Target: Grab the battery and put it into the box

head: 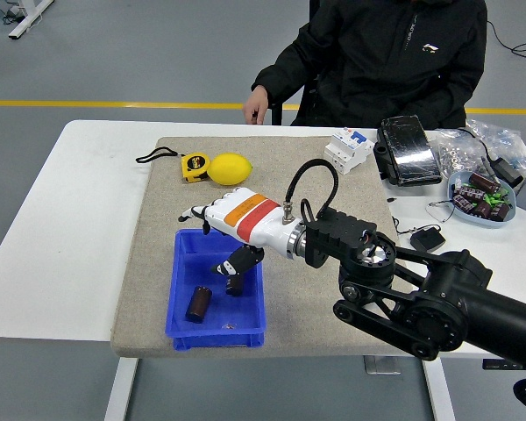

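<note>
White table [70, 219], grey floor [114, 53], yellow floor line [114, 103]
</note>
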Action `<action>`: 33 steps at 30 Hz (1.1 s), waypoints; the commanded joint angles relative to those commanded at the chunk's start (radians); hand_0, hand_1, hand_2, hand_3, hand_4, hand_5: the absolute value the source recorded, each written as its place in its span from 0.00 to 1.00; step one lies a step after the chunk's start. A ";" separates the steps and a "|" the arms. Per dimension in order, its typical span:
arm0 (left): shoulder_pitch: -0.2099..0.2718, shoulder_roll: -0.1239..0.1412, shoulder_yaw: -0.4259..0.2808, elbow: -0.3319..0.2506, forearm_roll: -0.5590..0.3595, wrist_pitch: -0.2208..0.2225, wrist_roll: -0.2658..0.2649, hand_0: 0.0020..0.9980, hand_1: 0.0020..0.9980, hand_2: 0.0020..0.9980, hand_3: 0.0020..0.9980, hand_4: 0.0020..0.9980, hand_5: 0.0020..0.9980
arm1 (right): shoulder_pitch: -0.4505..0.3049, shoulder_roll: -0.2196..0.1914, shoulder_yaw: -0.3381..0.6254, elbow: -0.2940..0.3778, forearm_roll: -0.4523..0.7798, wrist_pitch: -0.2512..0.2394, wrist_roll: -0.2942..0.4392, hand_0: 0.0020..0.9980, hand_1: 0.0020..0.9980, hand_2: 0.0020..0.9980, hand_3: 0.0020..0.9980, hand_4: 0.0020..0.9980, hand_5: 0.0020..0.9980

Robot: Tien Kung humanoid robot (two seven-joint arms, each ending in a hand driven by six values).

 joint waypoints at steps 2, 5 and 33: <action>-0.001 0.000 0.001 0.000 -0.003 0.000 -0.001 0.73 0.69 0.65 0.59 0.63 0.54 | -0.001 -0.008 0.026 -0.005 -0.003 -0.001 0.000 0.22 0.42 0.60 0.84 0.90 0.26; -0.001 0.000 0.002 0.000 -0.005 0.001 -0.001 0.73 0.69 0.65 0.59 0.63 0.54 | -0.005 -0.020 0.069 -0.015 -0.008 -0.003 0.000 0.22 0.42 0.60 0.84 0.90 0.26; 0.014 -0.018 0.029 0.014 -0.046 0.015 -0.034 0.73 0.69 0.65 0.59 0.63 0.54 | -0.413 -0.159 0.555 -0.076 0.886 -0.172 0.124 0.57 0.62 0.73 0.82 1.00 0.69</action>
